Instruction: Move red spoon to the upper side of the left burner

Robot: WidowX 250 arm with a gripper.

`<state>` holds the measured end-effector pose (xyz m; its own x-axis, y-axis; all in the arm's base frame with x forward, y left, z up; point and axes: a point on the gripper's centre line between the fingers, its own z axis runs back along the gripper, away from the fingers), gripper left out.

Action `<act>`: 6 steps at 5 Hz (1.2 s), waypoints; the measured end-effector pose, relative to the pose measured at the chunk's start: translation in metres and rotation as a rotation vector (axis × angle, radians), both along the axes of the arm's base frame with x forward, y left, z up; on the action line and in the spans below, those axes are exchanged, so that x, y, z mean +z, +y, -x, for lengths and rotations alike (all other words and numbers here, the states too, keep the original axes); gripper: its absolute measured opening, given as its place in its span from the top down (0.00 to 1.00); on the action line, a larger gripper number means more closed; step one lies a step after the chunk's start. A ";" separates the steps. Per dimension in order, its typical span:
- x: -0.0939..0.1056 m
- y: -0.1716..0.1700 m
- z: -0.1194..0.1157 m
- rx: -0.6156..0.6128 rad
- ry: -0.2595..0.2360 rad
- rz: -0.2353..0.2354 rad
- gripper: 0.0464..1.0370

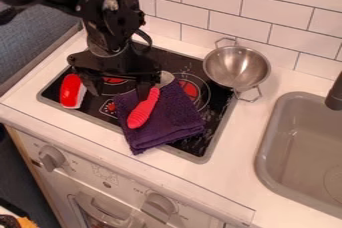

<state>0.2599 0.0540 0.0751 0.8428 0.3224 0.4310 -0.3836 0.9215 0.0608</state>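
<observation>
spoon (143, 109) lies on the folded purple cloth (175, 113). the gripper (120, 89) hangs near its red handle, spread wide, holding nothing.

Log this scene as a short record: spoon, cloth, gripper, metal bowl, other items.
spoon: red-handled, lying on the cloth, metal end toward the tiled wall
cloth: purple, folded, on the stove
gripper: above the stove, fingers apart
metal bowl: two-handled, on the wall side, right of the stove in view
other items: red-and-white object at the stove's left; gray sink at right
</observation>
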 end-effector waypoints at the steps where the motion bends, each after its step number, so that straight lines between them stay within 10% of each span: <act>1: -0.005 -0.001 0.002 0.004 0.016 0.007 0.04; 4: -0.044 -0.021 0.004 -0.034 0.100 0.042 0.09; 6: -0.046 -0.015 0.002 0.005 0.085 0.012 0.62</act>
<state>0.2577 0.0386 0.0287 0.8746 0.3314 0.3539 -0.3820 0.9205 0.0819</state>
